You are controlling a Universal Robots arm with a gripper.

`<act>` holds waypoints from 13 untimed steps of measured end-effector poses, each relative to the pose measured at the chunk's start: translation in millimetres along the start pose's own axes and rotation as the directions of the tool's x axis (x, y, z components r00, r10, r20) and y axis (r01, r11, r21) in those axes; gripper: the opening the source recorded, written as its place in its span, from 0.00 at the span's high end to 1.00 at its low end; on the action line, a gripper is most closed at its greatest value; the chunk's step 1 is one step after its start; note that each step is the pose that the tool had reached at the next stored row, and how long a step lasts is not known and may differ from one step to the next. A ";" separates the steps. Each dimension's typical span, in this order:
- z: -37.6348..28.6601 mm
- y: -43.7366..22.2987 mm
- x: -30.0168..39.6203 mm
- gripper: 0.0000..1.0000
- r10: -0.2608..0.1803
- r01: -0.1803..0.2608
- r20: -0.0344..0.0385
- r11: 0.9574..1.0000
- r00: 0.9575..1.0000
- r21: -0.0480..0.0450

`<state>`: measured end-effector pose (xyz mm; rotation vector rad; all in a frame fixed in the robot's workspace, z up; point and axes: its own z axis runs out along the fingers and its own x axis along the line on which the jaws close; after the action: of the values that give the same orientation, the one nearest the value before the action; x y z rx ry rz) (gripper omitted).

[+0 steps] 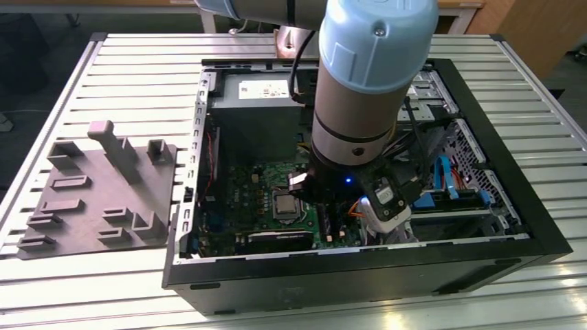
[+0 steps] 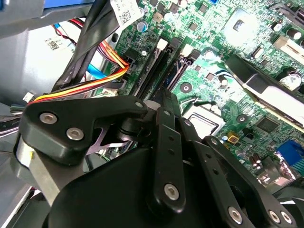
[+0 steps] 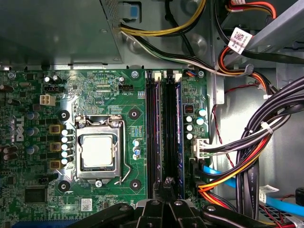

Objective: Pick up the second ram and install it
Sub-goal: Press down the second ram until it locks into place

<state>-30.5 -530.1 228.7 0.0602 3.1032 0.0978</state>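
Note:
In the first wrist view my gripper [image 3: 167, 183] is shut, its black tips together on the top edge of the second ram [image 3: 167, 133]. This thin dark stick stands in a long black slot of the green motherboard [image 3: 95, 90], and the tips touch it near one end. Another stick with a bluish edge [image 3: 179, 133] sits in the neighbouring slot. The second wrist view has the gripper [image 2: 164, 102] low over the same slots [image 2: 159, 61]. In the exterior view my arm [image 1: 367, 103] reaches down into the open computer case [image 1: 367, 275].
A CPU socket [image 3: 97, 149] lies beside the slots. Bundles of black, orange and blue cables [image 3: 247, 156] crowd the other side. The grey power-supply box [image 1: 257, 103] fills the far end of the case. A grey foam tray [image 1: 101, 199] lies on the slatted table at the exterior view's left.

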 end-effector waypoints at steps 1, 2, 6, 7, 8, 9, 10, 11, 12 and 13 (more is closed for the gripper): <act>0.0 0.0 0.0 0.89 0.000 0.000 0.000 1.000 1.000 0.000; 0.0 0.0 0.0 0.89 0.000 0.000 0.000 1.000 1.000 0.000; 0.8 0.0 0.0 0.89 0.000 0.000 0.000 1.000 1.000 0.000; 0.9 -0.1 0.0 0.89 0.000 0.000 0.000 1.000 1.000 0.000; 1.0 0.0 0.0 0.89 0.000 0.000 0.000 1.000 1.000 0.000; 1.3 -0.1 0.0 0.89 0.000 0.000 0.000 1.000 1.000 0.000; 1.6 -0.1 0.1 0.89 0.000 0.000 0.000 1.000 1.000 0.000; 1.7 -0.1 0.1 0.89 0.000 0.000 0.000 1.000 1.000 0.000; 1.8 -0.1 0.1 0.89 0.000 0.000 0.000 1.000 1.000 0.000; 2.0 -0.1 0.1 0.89 0.000 0.000 0.000 1.000 1.000 0.000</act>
<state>-30.5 -530.1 226.8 0.0602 3.1032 0.0978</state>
